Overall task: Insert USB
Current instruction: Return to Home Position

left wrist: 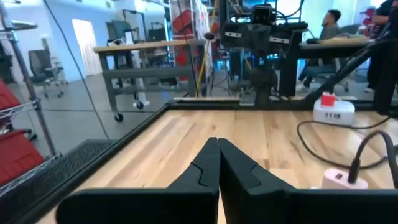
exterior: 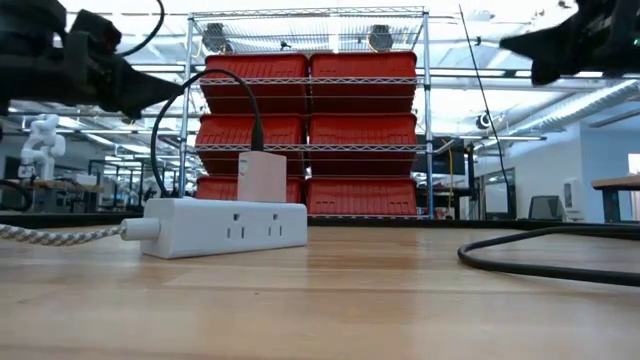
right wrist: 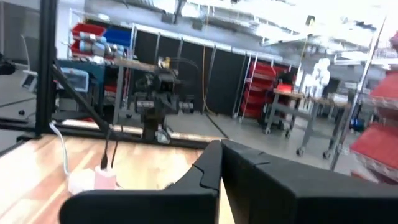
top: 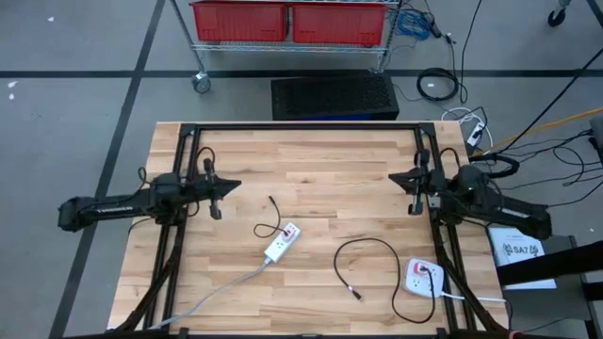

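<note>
Risk first, nearest the low camera: the strip [exterior: 225, 226] lies loose mid-table, and the cable [exterior: 257, 130] loops high off the adapter [exterior: 262, 177]. A low arm sweep could well snag that loop, pulling the plug out or dragging the strip. The adapter stands upright in the strip, pale pink, with the cable seated in its top. Farther back, the left gripper [left wrist: 217, 149] and right gripper [right wrist: 221, 152] hang over the table's two sides, well apart from the strip, each with fingers pressed together and empty.
</note>
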Robot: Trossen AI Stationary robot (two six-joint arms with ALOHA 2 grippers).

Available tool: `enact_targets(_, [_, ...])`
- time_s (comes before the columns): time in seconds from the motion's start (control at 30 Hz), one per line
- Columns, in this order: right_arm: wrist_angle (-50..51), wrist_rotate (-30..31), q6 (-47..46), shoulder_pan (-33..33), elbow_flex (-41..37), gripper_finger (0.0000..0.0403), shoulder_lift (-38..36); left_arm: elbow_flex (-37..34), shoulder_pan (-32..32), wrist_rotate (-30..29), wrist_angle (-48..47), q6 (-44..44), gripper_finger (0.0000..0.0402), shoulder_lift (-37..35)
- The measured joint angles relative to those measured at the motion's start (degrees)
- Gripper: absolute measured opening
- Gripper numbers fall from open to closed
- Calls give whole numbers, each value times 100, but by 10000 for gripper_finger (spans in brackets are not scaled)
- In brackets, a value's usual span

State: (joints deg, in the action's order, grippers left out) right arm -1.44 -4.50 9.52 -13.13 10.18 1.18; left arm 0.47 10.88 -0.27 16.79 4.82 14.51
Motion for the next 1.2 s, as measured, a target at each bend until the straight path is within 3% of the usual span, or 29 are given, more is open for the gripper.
enact_targets(0.2, [-203, -186, -405, -431, -350, 0, 53, -2, -56, -153, -1439, -22, 2, -1455])
enact_targets(0.33, [-1132, -183, -707, -663, -931, 0, 274, 4, -57, -222, -1599, -23, 2, -1428])
enact_targets(0.7, [-683, -301, -715, -1045, -938, 0, 789, 0, -33, -434, -1555, 173, 2, -1452])
enact_targets(0.83, [-723, -6, -744, -1124, -940, 0, 880, -2, -31, -474, -1551, 182, 2, -1452])
enact_targets(1.03, [-1152, -393, -502, -919, -938, 0, 336, 124, -32, -574, -1880, 170, 2, -1452])
enact_targets(1.2, [-474, -233, -442, -782, -936, 0, -103, 244, -35, -734, -2234, 168, 2, -1452])
